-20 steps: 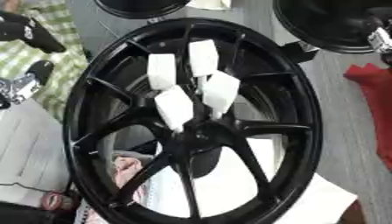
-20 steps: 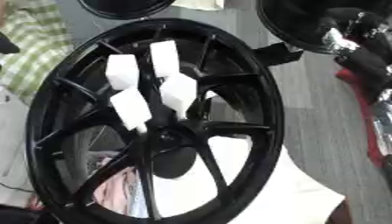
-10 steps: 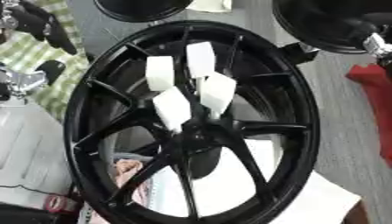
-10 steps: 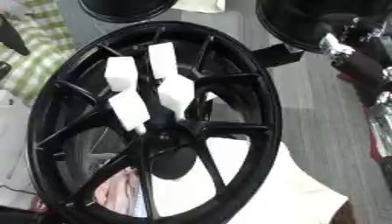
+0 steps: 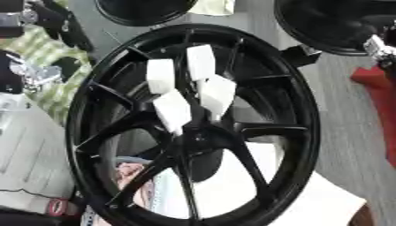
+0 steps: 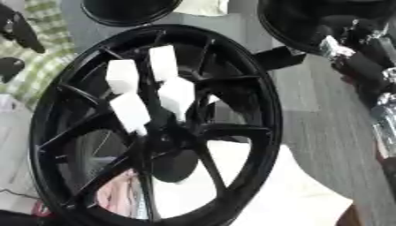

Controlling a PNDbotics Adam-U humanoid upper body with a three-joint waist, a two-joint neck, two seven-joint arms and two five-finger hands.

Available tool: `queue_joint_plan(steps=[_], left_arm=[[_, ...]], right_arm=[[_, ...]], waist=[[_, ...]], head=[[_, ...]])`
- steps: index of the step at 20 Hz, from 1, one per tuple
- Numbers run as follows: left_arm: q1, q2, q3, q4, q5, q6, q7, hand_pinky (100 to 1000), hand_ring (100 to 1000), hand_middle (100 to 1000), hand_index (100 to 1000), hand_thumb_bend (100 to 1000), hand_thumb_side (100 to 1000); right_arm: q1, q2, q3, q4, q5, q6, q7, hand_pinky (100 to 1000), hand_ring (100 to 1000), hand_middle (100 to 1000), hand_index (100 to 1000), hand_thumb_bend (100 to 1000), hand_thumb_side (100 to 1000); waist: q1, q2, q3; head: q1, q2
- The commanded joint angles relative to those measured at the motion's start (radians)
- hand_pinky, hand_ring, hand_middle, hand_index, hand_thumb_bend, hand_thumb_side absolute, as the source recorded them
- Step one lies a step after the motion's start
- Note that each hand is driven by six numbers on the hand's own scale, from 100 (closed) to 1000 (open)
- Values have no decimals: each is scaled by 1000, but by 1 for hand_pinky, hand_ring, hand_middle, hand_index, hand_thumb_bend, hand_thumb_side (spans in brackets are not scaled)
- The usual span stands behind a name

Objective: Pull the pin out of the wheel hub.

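A black spoked wheel [image 5: 303, 128] lies flat and fills the middle of both views. Several white block-shaped pins stand up from around its hub [image 5: 198, 135]; the nearest one [image 5: 172, 110] leans over the hub, with another [image 5: 218, 94] beside it and two more [image 5: 161, 76] behind. My left hand [image 5: 29, 71] shows as black and silver parts at the left edge, outside the rim. My right hand [image 6: 362, 56] is at the upper right edge, also outside the rim. Neither touches a pin.
A second black wheel [image 5: 144, 9] lies at the top and a dark round one [image 5: 333, 23] at the top right. Green checked cloth [image 5: 48, 52] is on the left, a red thing [image 5: 379, 84] on the right, a white sheet [image 5: 317, 204] under the wheel's near side.
My right hand has come a little lower along the right edge. The left hand has moved in from the left edge, toward the wheel. Wheel and pins stay put.
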Motion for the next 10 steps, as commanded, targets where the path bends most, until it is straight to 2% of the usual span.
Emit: queue_joint_plan(steps=[1, 5, 9, 10], left_arm=[[-44, -1, -12, 26, 10, 5, -24, 751, 752, 718, 836, 112, 788], [-94, -35, -43, 73, 19, 19, -40, 758, 760, 732, 856, 119, 794], [-138, -74, -82, 120, 45, 52, -69, 786, 789, 771, 897, 184, 781], [-150, -85, -91, 132, 51, 63, -78, 793, 798, 781, 901, 223, 764]], right_arm=[[-5, -30, -4, -9, 5, -2, 4, 885, 745, 592, 730, 209, 273], [-4, -29, -3, -7, 4, -1, 7, 885, 745, 592, 730, 208, 275], [-3, -28, -2, -6, 2, 0, 9, 886, 745, 593, 730, 206, 276], [-3, -28, -1, -6, 2, 1, 9, 886, 746, 593, 730, 206, 276]], waist=[[3, -31, 1], [5, -31, 2], [7, -30, 1], [7, -29, 1]], head=[[2, 2], [2, 4], [3, 5], [4, 5]])
